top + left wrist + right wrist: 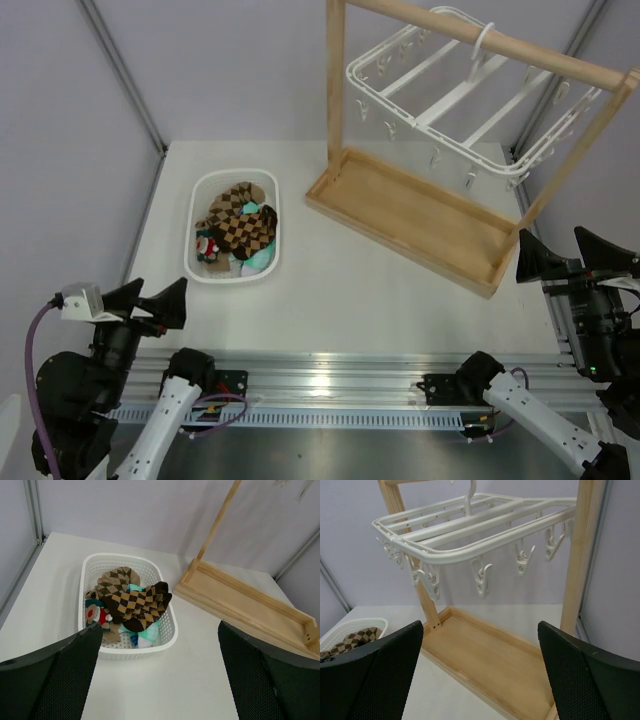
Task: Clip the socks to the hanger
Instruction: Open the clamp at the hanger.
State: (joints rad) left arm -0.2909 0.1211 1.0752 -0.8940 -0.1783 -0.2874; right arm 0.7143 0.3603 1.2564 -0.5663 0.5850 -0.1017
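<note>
At the near edge, both grippers are held high above the table. The left gripper (155, 298) hovers above the near-left corner of the table (350, 290), its fingers spread wide with nothing between them. The right gripper (555, 245) sits at the near-right edge, likewise spread and holding nothing.

Further in on the left stands a white mesh basket (228, 279), and all the socks (238, 228) lie heaped inside it. On top are the brown-and-tan argyle ones (137, 602), overlapping each other. A dark teal sock with a red-and-white figure (95, 615) lies against the basket's near-left wall, and mint green fabric (149, 631) peeks out beneath the argyle pile. How many socks the heap holds is hard to tell, since they cover one another.

To the right of the basket and apart from it, the wooden stand's tray base (400, 215) runs diagonally toward the right gripper's side. Its uprights carry a rod (520, 50) high over the tray. The white hanger (447, 101) hangs from that rod by its hook (484, 40), its grid frame roughly level and well apart from the basket. Small white clips (482, 580) dangle along its edges, none of those in view gripping a sock
</note>
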